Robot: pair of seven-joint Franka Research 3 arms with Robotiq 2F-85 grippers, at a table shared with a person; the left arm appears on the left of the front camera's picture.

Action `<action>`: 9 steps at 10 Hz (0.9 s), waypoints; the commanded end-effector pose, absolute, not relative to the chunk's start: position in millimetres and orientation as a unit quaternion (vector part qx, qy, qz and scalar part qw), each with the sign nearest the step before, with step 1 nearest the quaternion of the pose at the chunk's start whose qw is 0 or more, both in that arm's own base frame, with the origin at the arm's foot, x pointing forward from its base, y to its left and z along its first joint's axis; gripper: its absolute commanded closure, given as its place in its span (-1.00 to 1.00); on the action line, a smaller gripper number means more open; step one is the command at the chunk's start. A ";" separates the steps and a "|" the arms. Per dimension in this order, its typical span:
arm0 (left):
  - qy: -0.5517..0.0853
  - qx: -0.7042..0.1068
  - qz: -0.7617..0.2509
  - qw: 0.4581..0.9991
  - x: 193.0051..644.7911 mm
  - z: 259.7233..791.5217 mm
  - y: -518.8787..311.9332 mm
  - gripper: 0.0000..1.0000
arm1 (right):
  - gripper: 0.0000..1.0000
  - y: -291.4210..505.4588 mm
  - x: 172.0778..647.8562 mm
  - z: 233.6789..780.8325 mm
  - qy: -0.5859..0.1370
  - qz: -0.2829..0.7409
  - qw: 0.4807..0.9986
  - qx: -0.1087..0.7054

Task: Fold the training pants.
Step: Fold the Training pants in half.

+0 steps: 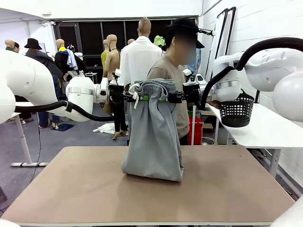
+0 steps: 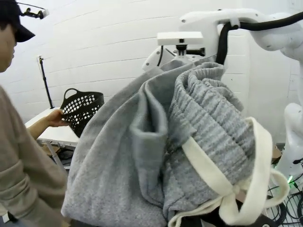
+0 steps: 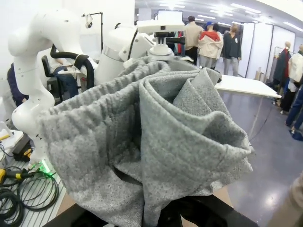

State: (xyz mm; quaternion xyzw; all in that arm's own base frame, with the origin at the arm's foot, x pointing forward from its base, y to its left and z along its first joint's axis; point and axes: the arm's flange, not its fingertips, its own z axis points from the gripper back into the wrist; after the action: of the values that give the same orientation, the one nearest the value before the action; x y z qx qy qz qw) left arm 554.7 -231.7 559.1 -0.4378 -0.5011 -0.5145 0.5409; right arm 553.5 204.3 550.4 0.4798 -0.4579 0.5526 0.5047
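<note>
Your left hand (image 1: pixel 129 97) and right hand (image 1: pixel 171 98) meet at the centre of the front frame, each pinched shut on the gathered waistband of the training pants (image 1: pixel 153 137). You'll see the grey pants hang straight down between them, the folded lower end resting on the brown bench (image 1: pixel 71 189) mid-frame. In your left wrist frame the white drawstring (image 2: pixel 227 189) loops at lower right, and a person's hand (image 2: pixel 56 119) touches a black basket (image 2: pixel 81 109) at left.

Both arms raised, level; left gripper (image 1: pixel 129 97) and right gripper (image 1: pixel 174 97) fingers clamped, facing inward.
</note>
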 end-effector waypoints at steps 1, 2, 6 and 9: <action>-0.499 -0.442 -0.497 0.555 572.4 569.8 -229.3 1.00 | 1.00 212.8 568.4 555.9 -0.441 0.559 0.510 0.483; -0.495 -0.458 -0.492 0.551 572.0 571.6 -226.5 1.00 | 1.00 213.4 567.5 557.5 -0.443 0.556 0.512 0.482; -0.503 -0.438 -0.508 0.546 562.8 560.1 -227.5 1.00 | 1.00 208.6 560.2 550.9 -0.456 0.555 0.503 0.481; -0.503 -0.438 -0.508 0.546 562.8 560.1 -227.5 1.00 | 1.00 207.8 564.9 549.9 -0.455 0.553 0.505 0.481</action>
State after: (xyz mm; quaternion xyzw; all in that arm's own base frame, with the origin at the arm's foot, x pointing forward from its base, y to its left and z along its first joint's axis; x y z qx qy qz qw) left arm 566.5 -227.6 559.5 -0.4425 -0.4996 -0.5027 0.5494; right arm 565.1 207.4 549.7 0.4810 -0.4556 0.5530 0.5053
